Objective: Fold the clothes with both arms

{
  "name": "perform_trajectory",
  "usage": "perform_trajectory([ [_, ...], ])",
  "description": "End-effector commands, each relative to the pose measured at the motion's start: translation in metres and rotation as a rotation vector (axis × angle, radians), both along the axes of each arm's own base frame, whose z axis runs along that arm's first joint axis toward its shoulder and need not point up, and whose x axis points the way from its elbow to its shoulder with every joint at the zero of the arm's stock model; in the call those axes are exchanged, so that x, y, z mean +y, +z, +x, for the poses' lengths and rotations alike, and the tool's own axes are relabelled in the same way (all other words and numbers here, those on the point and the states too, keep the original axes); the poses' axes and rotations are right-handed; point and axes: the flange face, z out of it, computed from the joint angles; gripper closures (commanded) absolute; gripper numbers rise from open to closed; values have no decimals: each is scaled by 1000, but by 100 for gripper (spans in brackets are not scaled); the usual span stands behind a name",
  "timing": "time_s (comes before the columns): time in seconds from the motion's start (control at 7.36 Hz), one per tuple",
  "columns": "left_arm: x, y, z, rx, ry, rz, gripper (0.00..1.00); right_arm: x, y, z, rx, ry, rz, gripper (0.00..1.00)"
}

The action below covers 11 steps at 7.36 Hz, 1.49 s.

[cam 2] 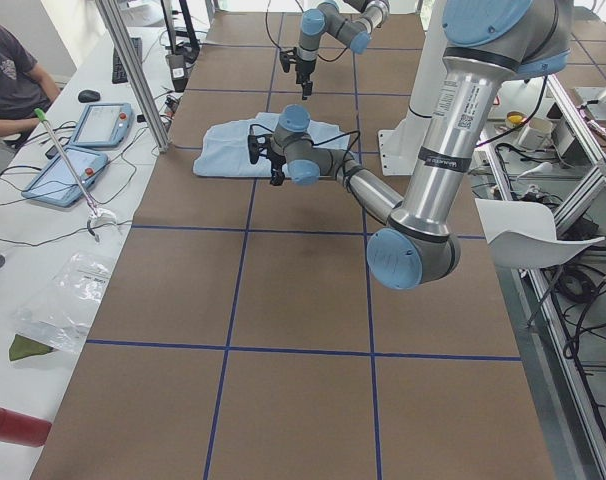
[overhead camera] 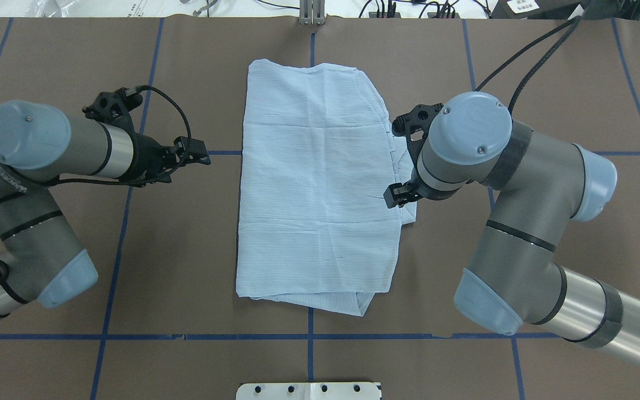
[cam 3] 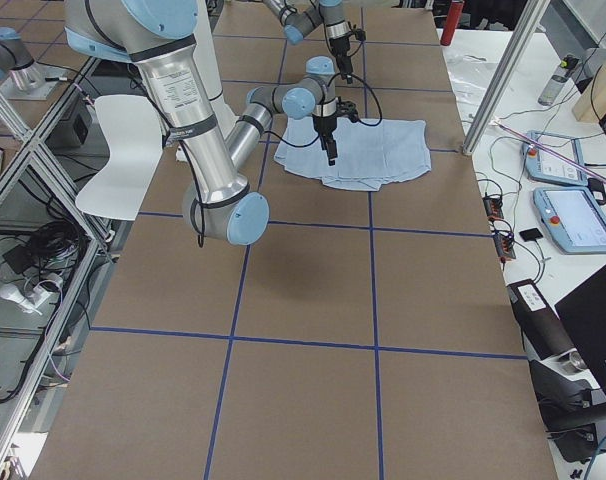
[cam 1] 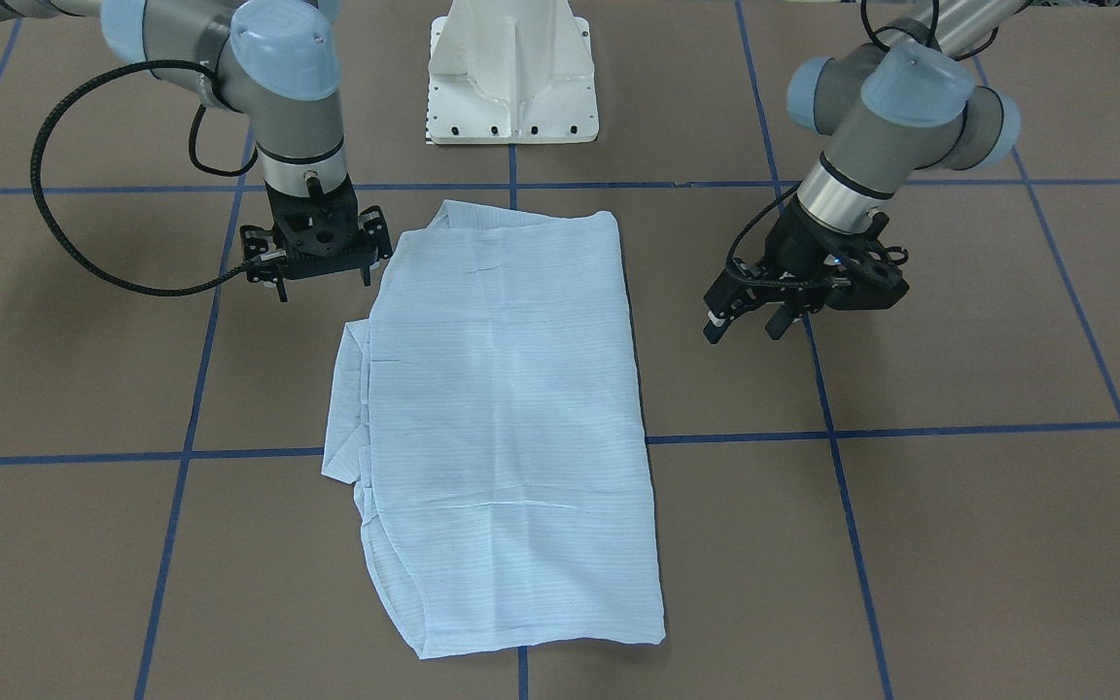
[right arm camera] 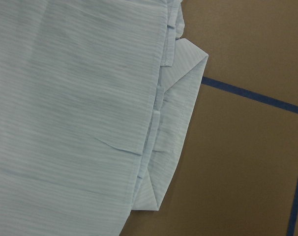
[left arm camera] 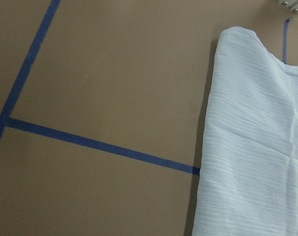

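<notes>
The pale light-blue striped shirt (cam 1: 502, 408) lies flat on the brown table, folded into a long rectangle; it also shows in the overhead view (overhead camera: 320, 178). A folded sleeve part (right arm camera: 176, 128) sticks out along the edge on my right side. My right gripper (cam 1: 322, 282) points down, open and empty, just off that edge near the shirt's end closest to me. My left gripper (cam 1: 747, 326) is open and empty, tilted, hovering over bare table a short way off the shirt's opposite edge (left arm camera: 208, 147). It also shows in the overhead view (overhead camera: 200, 154).
The white pedestal base (cam 1: 511, 78) stands just behind the shirt's near end. Blue tape lines (cam 1: 832, 428) grid the brown table. In the left side view, a side bench with tablets (cam 2: 98, 125) and a seated person (cam 2: 8, 80) lie beyond the table's far edge.
</notes>
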Motion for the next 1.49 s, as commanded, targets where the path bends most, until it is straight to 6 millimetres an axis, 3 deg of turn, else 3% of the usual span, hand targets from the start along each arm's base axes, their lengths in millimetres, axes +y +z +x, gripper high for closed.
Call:
perform_trajectory([
  [0.0, 52, -24, 35, 18, 27, -75, 0, 15, -9, 19, -75, 60, -82, 0],
  [0.27, 115, -49, 92, -35, 57, -96, 1, 31, -15, 12, -140, 50, -132, 0],
  [0.41, 139, -47, 113, -72, 85, -96, 2, 34, -16, 10, -145, 54, -145, 0],
  [0.68, 155, -34, 127, -108, 103, -113, 6, 40, -15, 3, -143, 49, -154, 0],
  [1.09, 155, -18, 143, -154, 106, -127, 11, 40, -15, 3, -146, 49, -153, 0],
  [1.36, 156, -22, 143, -147, 108, -124, 14, 40, -15, 4, -147, 49, -153, 0],
])
